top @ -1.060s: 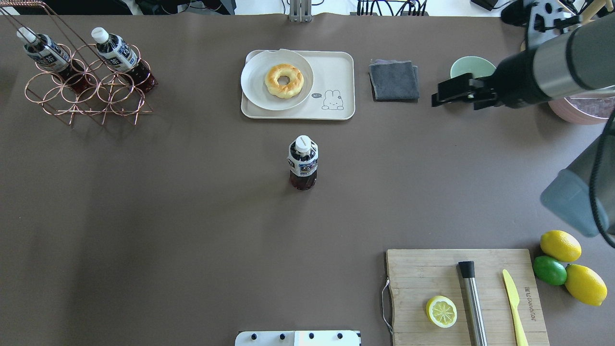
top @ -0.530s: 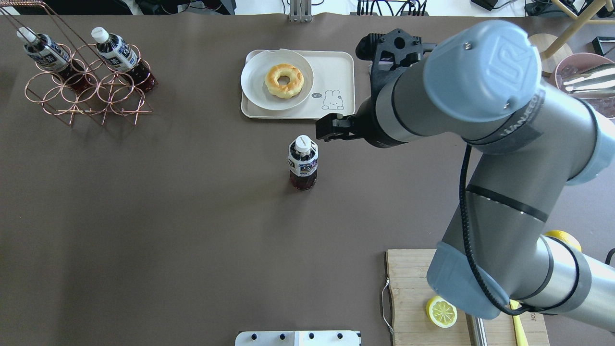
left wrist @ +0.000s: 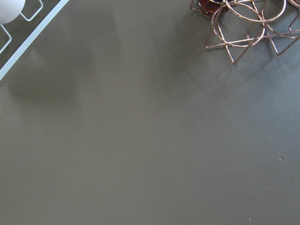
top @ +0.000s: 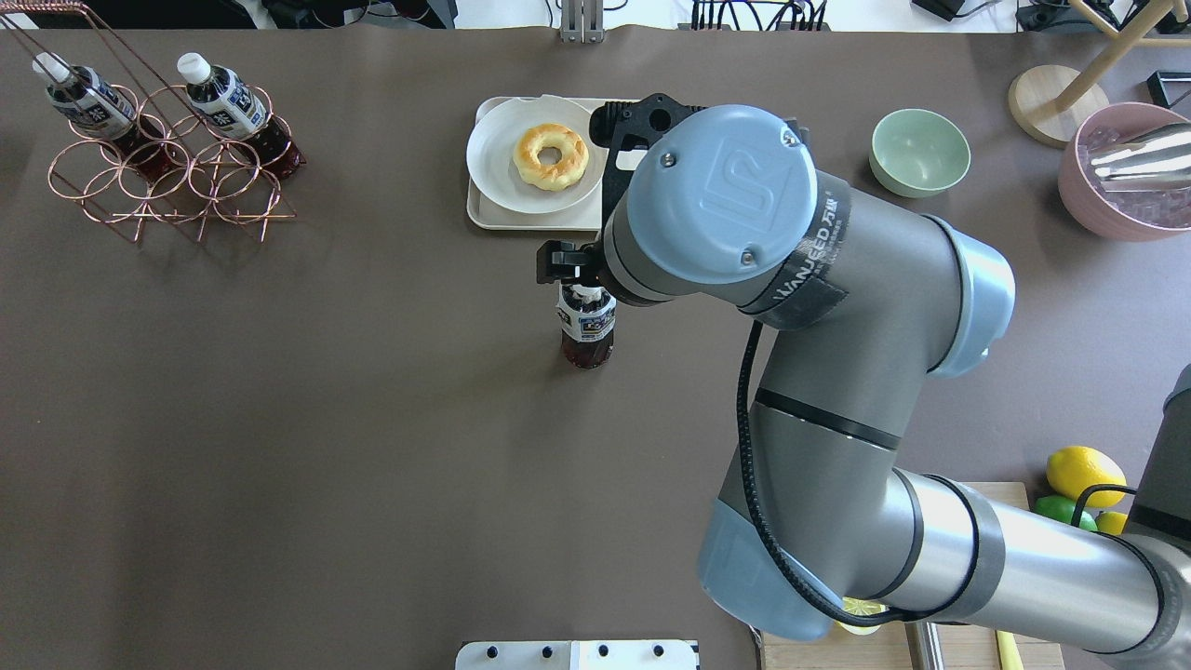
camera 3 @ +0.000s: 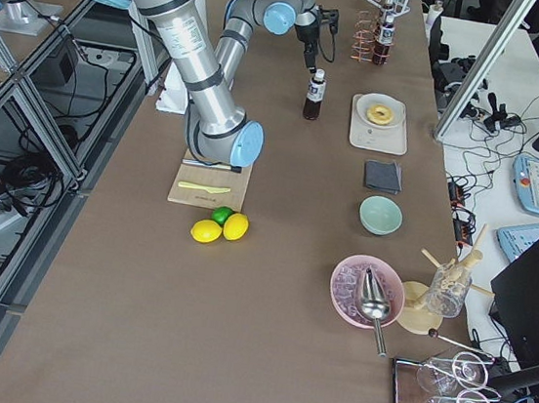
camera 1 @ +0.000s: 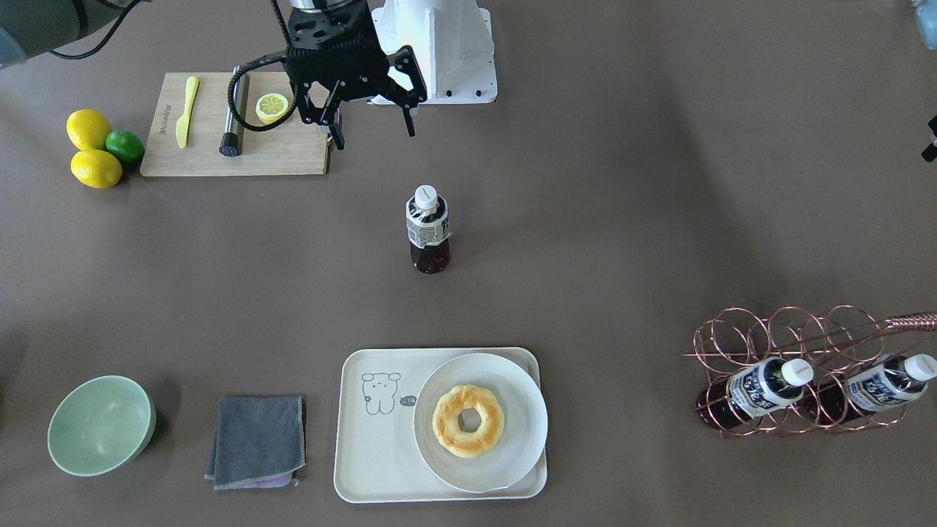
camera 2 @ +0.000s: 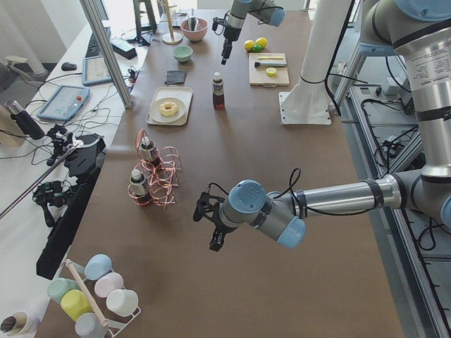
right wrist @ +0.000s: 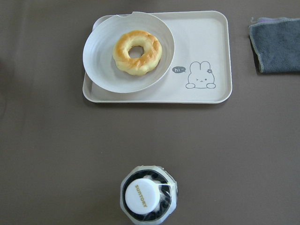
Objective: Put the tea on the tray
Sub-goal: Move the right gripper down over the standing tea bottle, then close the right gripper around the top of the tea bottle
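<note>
Nearest the robot's base we list a wooden cutting board on the brown desk, bearing a half lemon, a steel rod with a dark end and a yellow knife. Just beside the board lie two whole lemons and a lime. Next we note the right claw, pointing downward with its two fingers spread wide and nothing between them. In the overhead view it hangs over the cap of the tea, and the side view shows it above the bottle, apart from it. The tea stands upright on the bare desk at mid-width, white cap on, with the cutting board on one side and the tray on the other, and it touches neither. Farther out we record the tray, lying flat, with a round white plate on the half away from its printed cartoon. A ring doughnut lies on the plate. A folded grey cloth lies beside the tray, and a pale green bowl lies beyond the cloth. Toward the robot's left a copper wire rack holds two more bottles lying tilted. The left claw hangs over open desk near that rack, and its fingers stand wide open.
</note>
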`<move>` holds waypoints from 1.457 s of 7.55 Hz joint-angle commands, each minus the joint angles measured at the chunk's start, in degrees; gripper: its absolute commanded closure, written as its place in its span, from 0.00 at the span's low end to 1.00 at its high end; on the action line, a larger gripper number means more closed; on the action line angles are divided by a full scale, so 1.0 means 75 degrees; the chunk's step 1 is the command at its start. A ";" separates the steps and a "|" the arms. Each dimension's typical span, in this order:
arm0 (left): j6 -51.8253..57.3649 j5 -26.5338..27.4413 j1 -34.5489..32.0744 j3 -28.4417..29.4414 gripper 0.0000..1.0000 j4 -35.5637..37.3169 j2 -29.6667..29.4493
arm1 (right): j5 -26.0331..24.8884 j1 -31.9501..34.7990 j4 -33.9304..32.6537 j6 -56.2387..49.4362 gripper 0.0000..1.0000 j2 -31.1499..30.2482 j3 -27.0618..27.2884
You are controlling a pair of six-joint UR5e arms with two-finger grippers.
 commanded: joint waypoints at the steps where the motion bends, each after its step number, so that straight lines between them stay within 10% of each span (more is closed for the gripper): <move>1: 0.0006 0.0000 -0.0004 0.0075 0.00 -0.0007 0.0005 | -0.0377 -0.0216 -0.0012 0.0090 0.02 0.0512 -0.0713; 11: 0.0006 0.0000 -0.0004 0.0099 0.00 -0.0007 -0.0006 | -0.0999 -0.0474 0.0094 -0.0004 0.25 0.0421 -0.1033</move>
